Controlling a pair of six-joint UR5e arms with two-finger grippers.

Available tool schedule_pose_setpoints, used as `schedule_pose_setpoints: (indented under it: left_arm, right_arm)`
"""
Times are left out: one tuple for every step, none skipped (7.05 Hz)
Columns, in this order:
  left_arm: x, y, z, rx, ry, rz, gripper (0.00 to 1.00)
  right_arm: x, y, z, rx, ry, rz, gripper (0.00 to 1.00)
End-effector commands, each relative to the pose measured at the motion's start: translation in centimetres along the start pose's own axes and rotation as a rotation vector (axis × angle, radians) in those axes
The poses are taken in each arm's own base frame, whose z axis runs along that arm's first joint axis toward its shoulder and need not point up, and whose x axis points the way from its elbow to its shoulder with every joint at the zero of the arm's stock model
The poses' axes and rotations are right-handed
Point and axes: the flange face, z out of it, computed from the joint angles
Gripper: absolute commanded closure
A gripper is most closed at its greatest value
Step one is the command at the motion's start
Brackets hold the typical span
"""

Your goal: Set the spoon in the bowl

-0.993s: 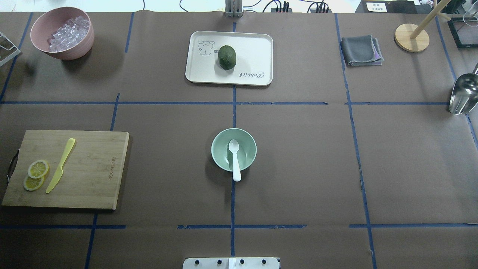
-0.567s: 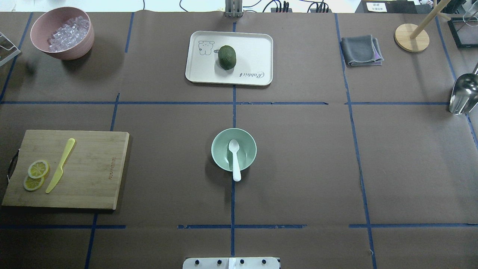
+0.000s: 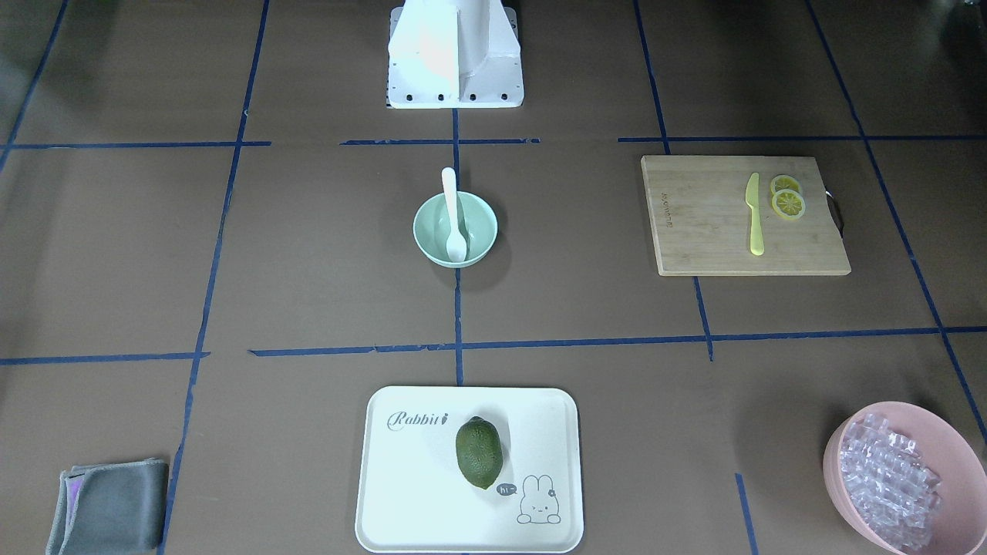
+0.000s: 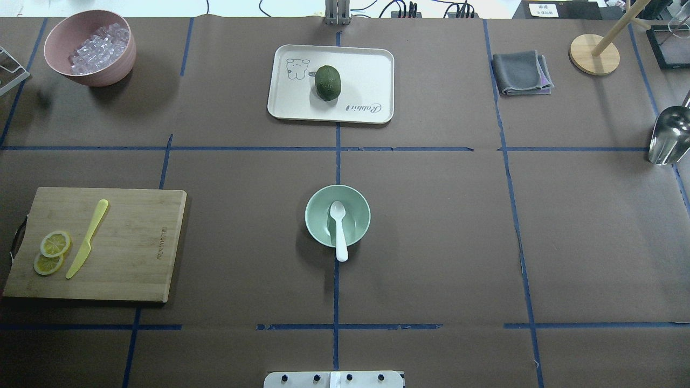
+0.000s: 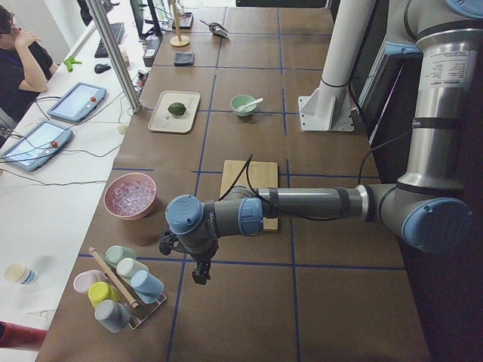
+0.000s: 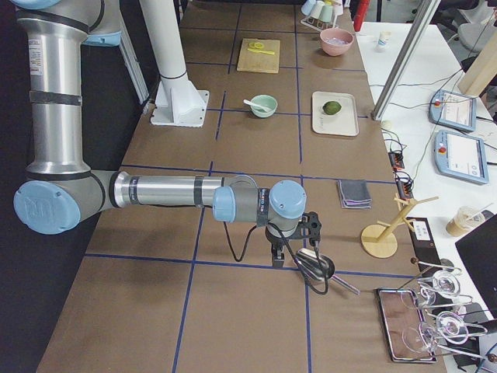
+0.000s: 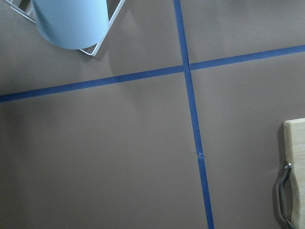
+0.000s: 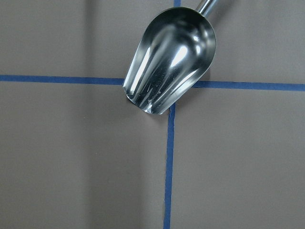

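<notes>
The white spoon [image 4: 338, 229] lies in the mint-green bowl [image 4: 359, 214] at the table's middle, scoop inside and handle resting over the near rim. Both also show in the front-facing view, the spoon [image 3: 452, 216] in the bowl [image 3: 432, 231]. Nothing holds the spoon. My left gripper [image 5: 200, 273] hangs over the table's left end near the cup rack, far from the bowl. My right gripper [image 6: 278, 259] hangs over the right end above a metal scoop. Both are open.
A cutting board [image 4: 129, 242] with a yellow knife [image 4: 86, 240] and lemon slices lies at the left. A pink bowl [image 4: 116, 67] of ice, a tray [image 4: 366, 70] with a green fruit, a grey cloth [image 4: 520, 73] and the metal scoop [image 8: 171, 62] stand around.
</notes>
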Motion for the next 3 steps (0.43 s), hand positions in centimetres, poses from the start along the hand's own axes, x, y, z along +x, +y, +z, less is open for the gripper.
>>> schedule_pose_setpoints:
  left_arm:
    - [-0.02, 0.05, 0.02, 0.0, -0.002, -0.001, 0.0]
    - [-0.02, 0.05, 0.02, 0.0, -0.002, -0.003, 0.0]
    - [0.02, -0.04, -0.04, 0.001, -0.002, -0.002, 0.0]
  right_arm:
    - [0.0, 0.0, 0.0, 0.0, 0.0, 0.0, 0.0]
    - [0.0, 0.0, 0.0, 0.0, 0.0, 0.002, 0.0]
    - [-0.23, -0.17, -0.2, 0.004, -0.001, -0.001, 0.0]
